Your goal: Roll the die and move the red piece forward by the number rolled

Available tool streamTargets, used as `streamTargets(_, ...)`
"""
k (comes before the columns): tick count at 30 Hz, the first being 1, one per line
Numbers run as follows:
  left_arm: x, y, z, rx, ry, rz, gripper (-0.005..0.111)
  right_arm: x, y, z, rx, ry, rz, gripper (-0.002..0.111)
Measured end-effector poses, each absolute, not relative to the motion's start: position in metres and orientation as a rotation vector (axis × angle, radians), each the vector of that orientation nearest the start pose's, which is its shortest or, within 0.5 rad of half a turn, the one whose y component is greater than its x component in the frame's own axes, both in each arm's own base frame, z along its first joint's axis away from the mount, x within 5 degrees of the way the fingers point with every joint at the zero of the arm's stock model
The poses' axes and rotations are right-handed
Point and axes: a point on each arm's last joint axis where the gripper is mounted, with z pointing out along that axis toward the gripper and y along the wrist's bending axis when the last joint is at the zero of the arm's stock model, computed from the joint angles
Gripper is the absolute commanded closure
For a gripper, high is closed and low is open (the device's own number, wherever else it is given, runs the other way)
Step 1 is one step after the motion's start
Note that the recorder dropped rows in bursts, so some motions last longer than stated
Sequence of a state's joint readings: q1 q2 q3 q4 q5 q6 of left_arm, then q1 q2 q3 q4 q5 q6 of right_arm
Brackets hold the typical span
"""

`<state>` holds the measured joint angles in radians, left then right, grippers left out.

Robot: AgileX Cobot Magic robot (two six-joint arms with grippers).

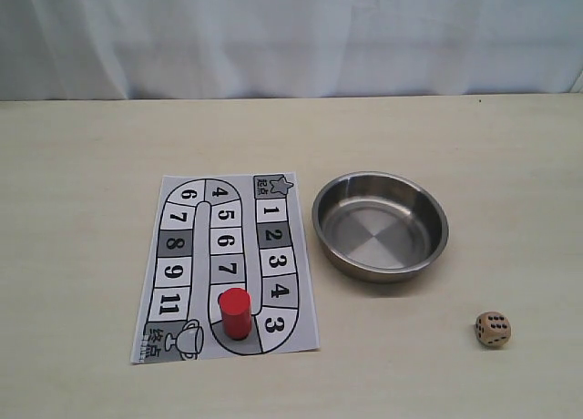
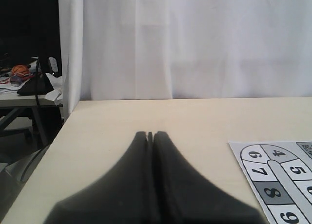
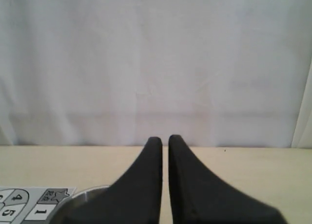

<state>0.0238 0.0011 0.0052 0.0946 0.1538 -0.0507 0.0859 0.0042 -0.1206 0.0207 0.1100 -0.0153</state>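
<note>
The red piece [image 1: 235, 312] stands upright on the printed number board [image 1: 182, 255], at the near end of the track just below a square marked 7. The die [image 1: 493, 329], a small beige cube with dark pips, lies on the table near the front right, apart from the board and the bowl. Neither gripper shows in the exterior view. In the left wrist view my left gripper [image 2: 150, 134] is shut, fingers pressed together over bare table beside the board [image 2: 273, 175]. My right gripper [image 3: 165, 139] is shut with only a thin slit between its fingers and nothing held.
A round steel bowl [image 1: 328, 241] sits empty just right of the board; its rim [image 3: 87, 191] shows low in the right wrist view beside the board's corner [image 3: 29, 204]. A white curtain backs the table. The table's left edge [image 2: 58, 136] drops off toward clutter.
</note>
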Motion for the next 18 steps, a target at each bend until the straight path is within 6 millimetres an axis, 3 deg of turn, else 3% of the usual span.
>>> streamTargets(4,0.056,0.003,0.197,0.005,1.643,0.063,0.107,0.055,0.005,0.217,-0.087,1.527,0.048,0.104)
streamTargets(8,0.056,0.003,0.197,0.005,1.643,0.063,0.107,0.056,0.005,0.204,-0.094,1.594,0.044,0.104)
streamTargets(18,0.056,0.003,0.197,0.005,1.643,0.063,0.107,0.056,0.005,0.199,-0.103,1.640,0.039,0.104)
